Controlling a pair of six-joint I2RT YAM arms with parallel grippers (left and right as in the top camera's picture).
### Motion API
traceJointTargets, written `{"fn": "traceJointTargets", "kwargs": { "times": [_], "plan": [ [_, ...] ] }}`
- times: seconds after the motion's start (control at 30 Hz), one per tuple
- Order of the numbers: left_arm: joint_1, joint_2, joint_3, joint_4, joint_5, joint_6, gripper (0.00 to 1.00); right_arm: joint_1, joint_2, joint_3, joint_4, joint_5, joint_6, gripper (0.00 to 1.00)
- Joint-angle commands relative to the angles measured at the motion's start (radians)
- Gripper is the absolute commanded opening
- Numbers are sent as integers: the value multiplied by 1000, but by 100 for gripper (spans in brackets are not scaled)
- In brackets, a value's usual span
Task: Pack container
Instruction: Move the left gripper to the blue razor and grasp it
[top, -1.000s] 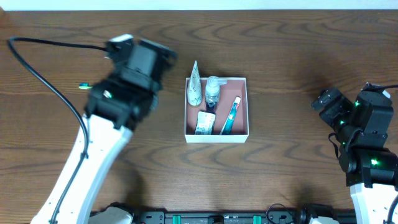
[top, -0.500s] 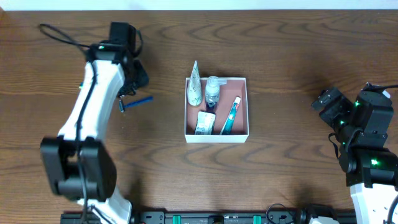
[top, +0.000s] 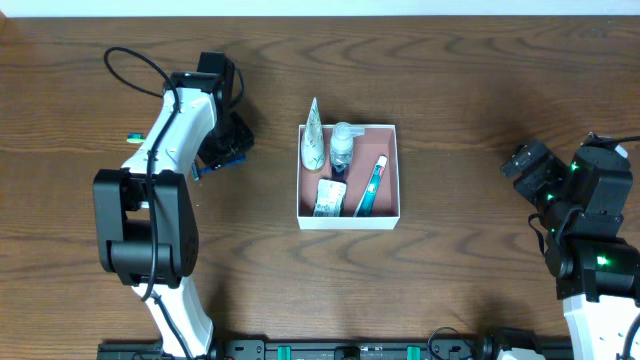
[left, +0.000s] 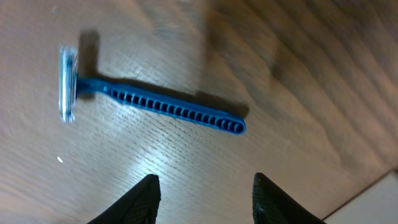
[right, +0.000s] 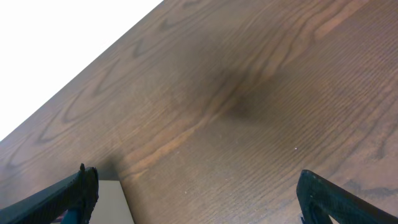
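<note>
The container is a square white-walled box with a pinkish-brown floor at the table's middle. It holds a white tube, a clear bottle, a teal toothbrush pack and a small packet. A blue razor lies flat on the table left of the container, and its end shows in the overhead view. My left gripper is open and empty just above the razor, and it shows in the overhead view. My right gripper is open and empty at the far right.
A small green object lies left of the left arm. A black cable loops at the back left. The container's corner shows in the left wrist view and in the right wrist view.
My left arm has swung its gripper toward the razor and now partly covers it from above. The right arm has not moved.
</note>
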Motion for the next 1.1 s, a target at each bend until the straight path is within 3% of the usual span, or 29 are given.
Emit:
{"fn": "traceJointTargets", "kwargs": {
  "times": [0.0,0.17,0.4,0.6,1.07],
  "plan": [
    [2,13,-5,4,-31,-257,50,-8,0,3,0,6,6,99],
    [2,13,-17,39,-31,-442,55,-8,0,3,0,6,6,99],
    [14,13,-35,39,-31,-575,56,-8,0,3,0,6,6,99],
    [45,13,-51,39,-29,-639,55,-8,0,3,0,6,6,99],
    [78,14,-140,158,-26,-637,53,-8,0,3,0,6,6,99]
  ]
}}
